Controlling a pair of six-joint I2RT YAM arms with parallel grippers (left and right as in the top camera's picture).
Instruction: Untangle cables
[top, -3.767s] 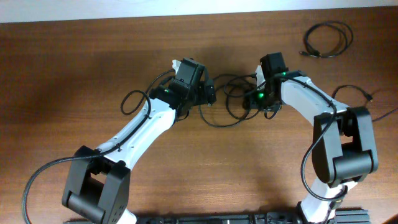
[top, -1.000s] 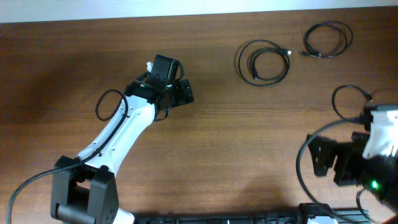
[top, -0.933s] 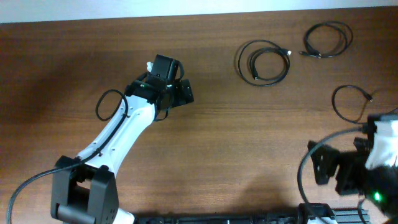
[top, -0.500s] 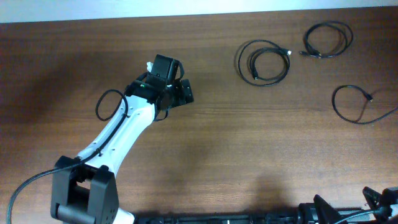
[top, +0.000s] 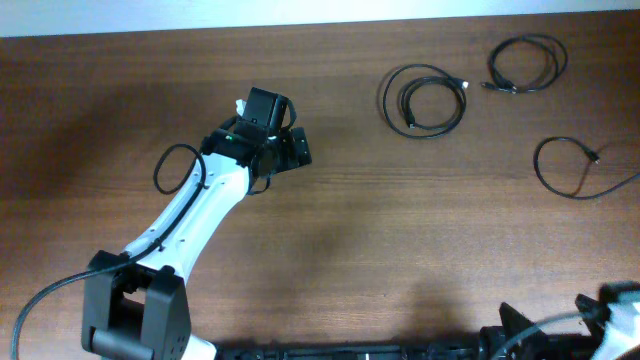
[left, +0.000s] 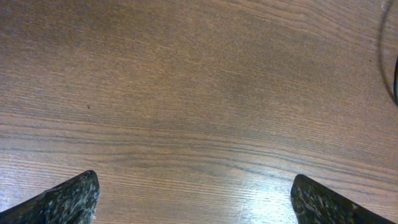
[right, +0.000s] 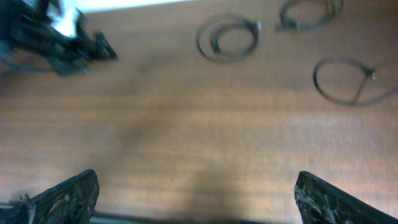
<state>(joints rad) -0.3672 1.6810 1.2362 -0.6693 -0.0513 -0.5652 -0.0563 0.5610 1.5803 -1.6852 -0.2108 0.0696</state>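
Three black cables lie apart on the brown table. A double coil (top: 423, 100) sits at the back middle-right, a second coil (top: 527, 63) at the far back right, a single loop with a trailing end (top: 573, 168) near the right edge. They also show in the right wrist view: double coil (right: 227, 38), back coil (right: 310, 11), loop (right: 348, 81). My left gripper (top: 293, 148) is open and empty over bare wood (left: 193, 199). My right gripper (right: 198, 193) is open and empty, pulled back at the front right; only part of its arm (top: 612, 335) shows overhead.
The left arm (top: 195, 215) runs diagonally from the front left, with its own thick black wire looped beside it (top: 175, 168). A pale wall strip (top: 300, 10) borders the table's back edge. A dark curve (left: 390, 59) crosses the left wrist view's right edge.
The tangled bundle once held between both grippers now lies as one double coil. Over the last second the right arm withdrew to the front right corner. The left arm shifted a little left earlier, then stayed still.
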